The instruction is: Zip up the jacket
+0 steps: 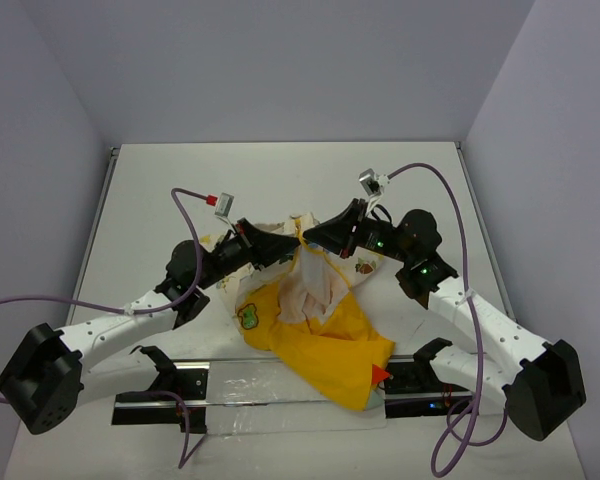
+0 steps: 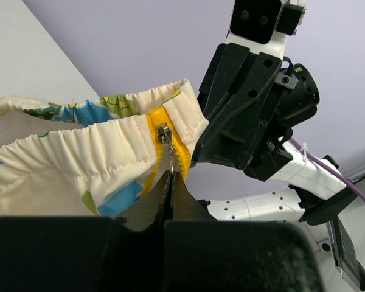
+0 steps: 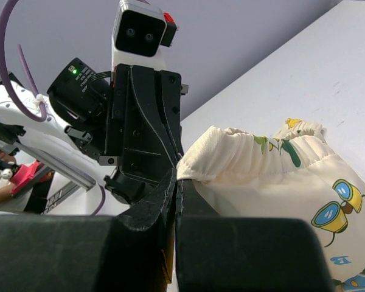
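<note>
Overhead view plus two wrist close-ups.
The top camera looked down on the whole tabletop (image 1: 280, 170) from high at its near side; each wrist camera faced the other, close up, across the hem of the jacket (image 2: 79, 158).

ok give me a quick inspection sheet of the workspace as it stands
surface: white table, bare behind the arms
job's things: jacket crumpled near the front edge, cream printed part lifted between both hands; zipper pull on yellow tape by the gathered cream edge
clutter: nothing seen
hands: left hand shut on the zipper pull; right hand shut on the jacket's cream edge, tips close together
cables: purple cables loop off both arms, clear of the jacket
surroundings: plain pale walls on three sides
</note>
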You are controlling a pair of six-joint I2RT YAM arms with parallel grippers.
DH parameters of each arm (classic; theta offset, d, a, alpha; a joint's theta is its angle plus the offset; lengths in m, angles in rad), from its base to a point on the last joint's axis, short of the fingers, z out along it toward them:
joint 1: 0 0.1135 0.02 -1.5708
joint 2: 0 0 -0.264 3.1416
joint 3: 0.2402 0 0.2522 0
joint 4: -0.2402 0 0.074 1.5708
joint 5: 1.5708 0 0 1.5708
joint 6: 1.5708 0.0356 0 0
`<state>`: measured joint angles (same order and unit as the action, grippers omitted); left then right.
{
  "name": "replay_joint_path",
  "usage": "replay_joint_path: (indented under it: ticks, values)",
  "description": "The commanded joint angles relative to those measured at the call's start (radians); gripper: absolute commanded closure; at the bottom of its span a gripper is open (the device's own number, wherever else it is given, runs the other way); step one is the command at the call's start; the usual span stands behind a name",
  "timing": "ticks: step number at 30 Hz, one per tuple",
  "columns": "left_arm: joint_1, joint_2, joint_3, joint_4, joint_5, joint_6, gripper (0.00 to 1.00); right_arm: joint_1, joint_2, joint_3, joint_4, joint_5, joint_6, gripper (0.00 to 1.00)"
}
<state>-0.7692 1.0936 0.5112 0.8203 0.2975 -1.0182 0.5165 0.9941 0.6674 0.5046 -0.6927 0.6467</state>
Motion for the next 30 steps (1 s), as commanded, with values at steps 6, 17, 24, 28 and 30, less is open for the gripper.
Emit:
replay_joint_path:
  ticks: [6,17,24,28,30]
  values:
    - [-0.002,0.052,-0.03,0.178,0.115,-0.092,1.0,-0.001,0.001,0.067,0.016,0.053,-0.062,1.0]
    - [0.007,0.034,-0.079,0.24,0.119,-0.124,1.0,-0.009,0.001,0.099,-0.043,0.075,-0.119,1.0]
    - [0.03,0.029,-0.095,0.31,0.134,-0.17,1.0,-0.01,0.023,0.07,-0.026,0.071,-0.108,1.0]
    - [0.03,0.066,-0.09,0.36,0.16,-0.196,1.0,-0.01,0.035,0.066,0.012,0.06,-0.085,1.0]
    - [0.03,0.08,-0.087,0.36,0.166,-0.199,1.0,-0.009,0.037,0.068,0.023,0.058,-0.077,1.0]
